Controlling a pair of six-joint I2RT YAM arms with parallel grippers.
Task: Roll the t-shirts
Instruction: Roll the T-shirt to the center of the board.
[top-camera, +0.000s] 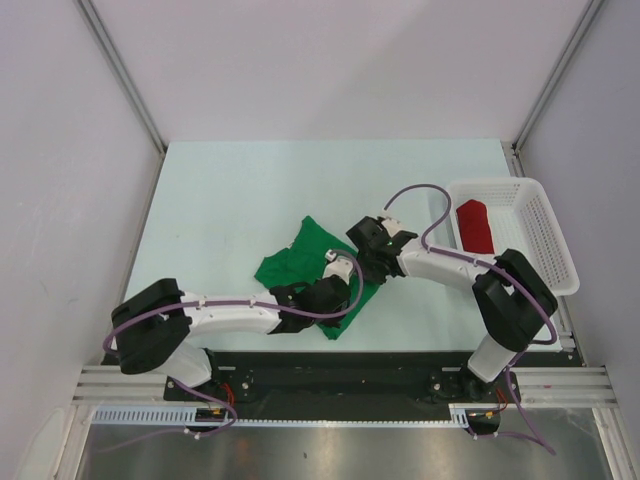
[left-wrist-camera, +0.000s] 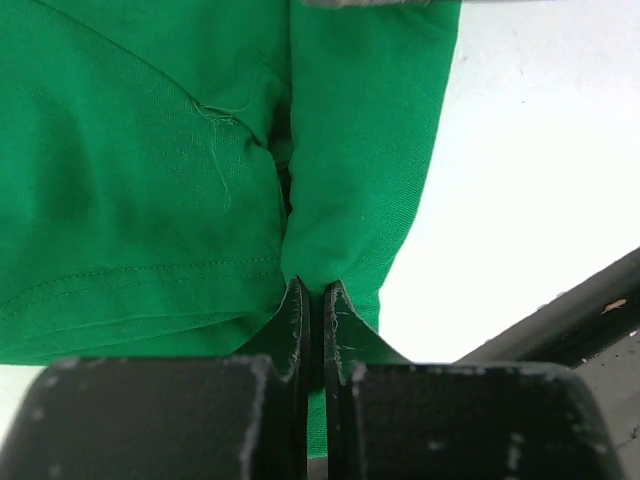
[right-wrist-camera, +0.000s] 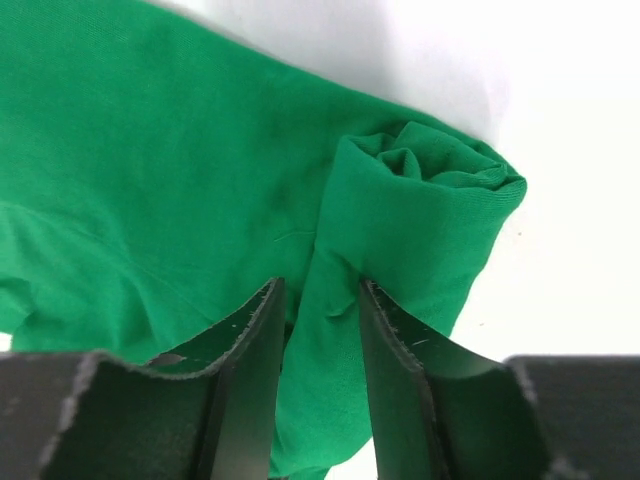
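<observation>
Bright, even overhead light washed the pale table (top-camera: 230, 190), leaving only faint, soft shadows hugging the arms (top-camera: 230, 315) beside the green t-shirt (top-camera: 300, 262). The top view was sharp throughout, with a dull sheen on the metal strip (top-camera: 330, 455) well below the shirt. In the right wrist view a soft grey shadow lay just above the shirt; the black fingers (right-wrist-camera: 245, 390) were slightly blurred. Right of the shirt, the left wrist view's table was nearly blown out.

Green t-shirt (right-wrist-camera: 150, 200) matt knit cloth; basket (top-camera: 560, 250) white plastic mesh; table (top-camera: 230, 190) smooth matt.
</observation>
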